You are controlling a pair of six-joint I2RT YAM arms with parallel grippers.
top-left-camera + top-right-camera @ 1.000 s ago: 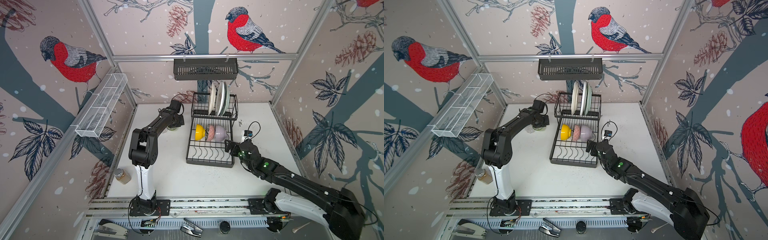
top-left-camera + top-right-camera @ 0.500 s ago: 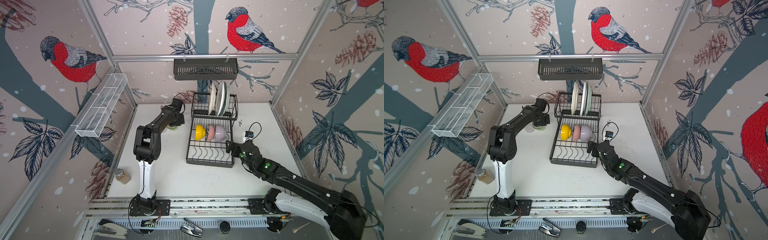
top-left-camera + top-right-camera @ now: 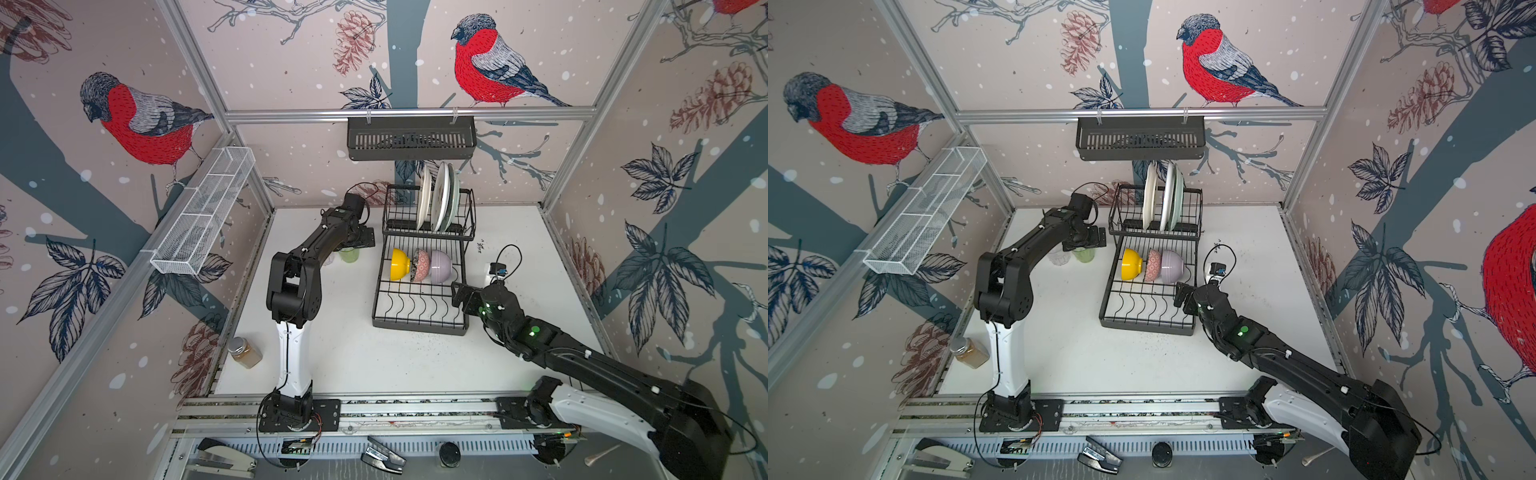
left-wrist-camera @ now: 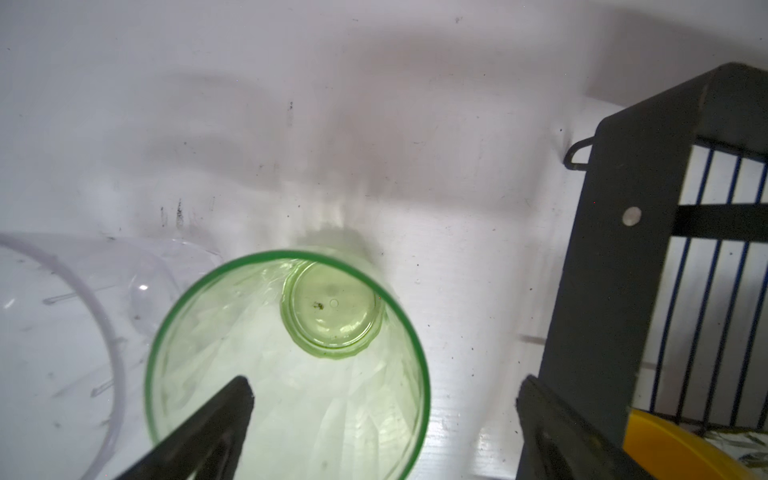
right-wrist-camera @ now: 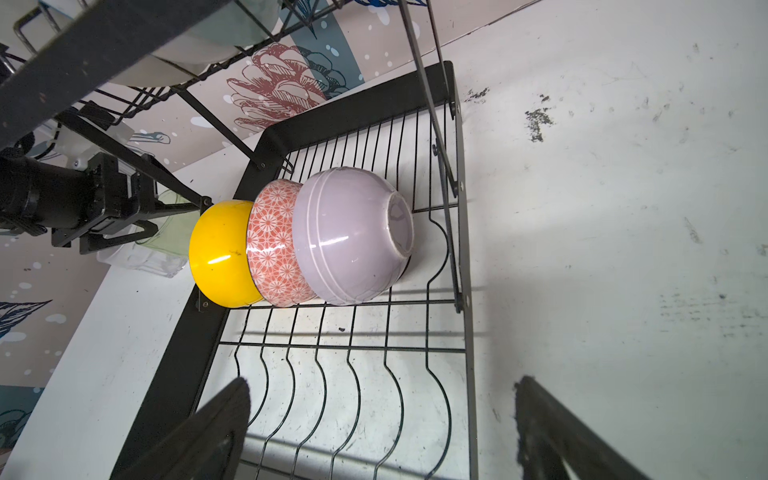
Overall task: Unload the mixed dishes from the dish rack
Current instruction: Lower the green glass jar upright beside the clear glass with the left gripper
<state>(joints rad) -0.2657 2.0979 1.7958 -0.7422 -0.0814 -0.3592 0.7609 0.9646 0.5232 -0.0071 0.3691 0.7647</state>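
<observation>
Dish rack [image 3: 419, 328], black wire on two levels, stands on the white table [image 3: 353, 361] from the centre toward 12 o'clock in both top views. Far out at its 9 o'clock a white mesh trough [image 3: 203, 212] hangs on the side wall. At its 8 o'clock, by the table's edge, stands a capped jar [image 3: 245, 353] of brown stuff. Just beside the rack at 9 o'clock two glasses stand upright on the table, off the rack: the clear tumbler [image 3: 1059, 257], then the pale-green tumbler [image 3: 349, 254], close together. The left gripper [image 4: 382, 386] hangs over the green one with its jaws spread wide and nothing pinched. In the left wrist view one finger [image 4: 216, 415] shows across the glass's mouth, and the other is outside its rim on the rack side. In the rack's lower tray three bowls lie on their sides, nested in a row: the yellow bowl [image 3: 399, 264] at 9 o'clock, the pink-patterned bowl [image 3: 420, 264] in the middle, the lilac bowl [image 3: 440, 266] at 3 o'clock. In the raised basket at the 12 o'clock end, cream plates [image 3: 424, 199] stand on edge in the slots, with the mint plate [image 3: 455, 203] at their 3 o'clock. Higher up, a black slotted basket [image 3: 411, 137] hangs from the back rail. The right gripper [image 5: 382, 388] sits at the rack's 4 o'clock, jaws wide apart and empty. One of its fingers [image 5: 216, 424] is over the tray's wavy wires and the other over bare table outside the rim.
</observation>
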